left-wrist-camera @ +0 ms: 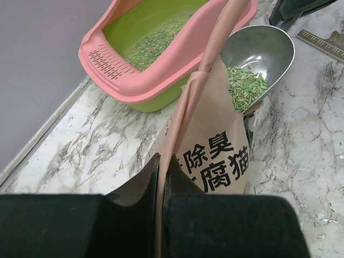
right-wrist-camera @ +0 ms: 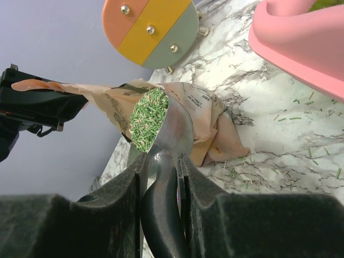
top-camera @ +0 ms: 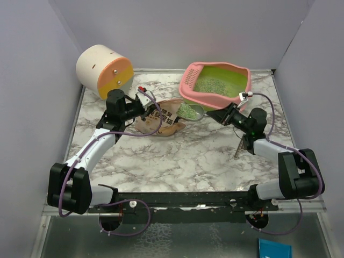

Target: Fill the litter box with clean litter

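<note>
The litter box stands at the back right, with a pink rim and a lime-green basin holding some clean litter. It also shows in the left wrist view and the right wrist view. My left gripper is shut on the edge of the beige litter bag, which lies mid-table. My right gripper is shut on the black handle of the metal scoop. The scoop is at the bag's mouth and carries green litter.
A cream-and-orange cylinder lies at the back left behind the bag. A small dark flat tool lies on the marble table under the right arm. Stray granules are scattered near the litter box. Grey walls enclose three sides.
</note>
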### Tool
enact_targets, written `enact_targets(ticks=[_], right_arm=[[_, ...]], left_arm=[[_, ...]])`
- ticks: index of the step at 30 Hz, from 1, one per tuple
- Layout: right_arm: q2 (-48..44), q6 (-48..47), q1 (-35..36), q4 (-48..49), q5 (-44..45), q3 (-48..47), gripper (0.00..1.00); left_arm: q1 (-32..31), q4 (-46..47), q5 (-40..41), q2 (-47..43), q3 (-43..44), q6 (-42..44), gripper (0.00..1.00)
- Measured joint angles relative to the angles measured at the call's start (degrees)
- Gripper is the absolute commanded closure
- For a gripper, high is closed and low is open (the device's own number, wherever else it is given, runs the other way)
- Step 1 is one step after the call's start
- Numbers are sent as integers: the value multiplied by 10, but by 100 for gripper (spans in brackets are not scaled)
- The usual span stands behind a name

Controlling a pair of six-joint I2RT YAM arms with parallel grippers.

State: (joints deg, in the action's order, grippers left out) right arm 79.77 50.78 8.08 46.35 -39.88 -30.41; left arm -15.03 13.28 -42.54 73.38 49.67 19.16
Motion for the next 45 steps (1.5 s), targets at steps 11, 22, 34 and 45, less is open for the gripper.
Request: enact_targets(ticks=[11,22,34,45], right_arm=[[7,24,-31,38,-12,18,99],[-25,25,-70,34,-18,18,99],[-51,26,-95,9,-21,15,99],[-53,27,-133,-11,-31,-51,99]], left_arm=[[-1,7,2,4,-1,-7,100],[-1,31,16,14,-1,-29,100],[-1,37,19,17,-1,-35,100],[-1,38,19,17,-1,-37,100]])
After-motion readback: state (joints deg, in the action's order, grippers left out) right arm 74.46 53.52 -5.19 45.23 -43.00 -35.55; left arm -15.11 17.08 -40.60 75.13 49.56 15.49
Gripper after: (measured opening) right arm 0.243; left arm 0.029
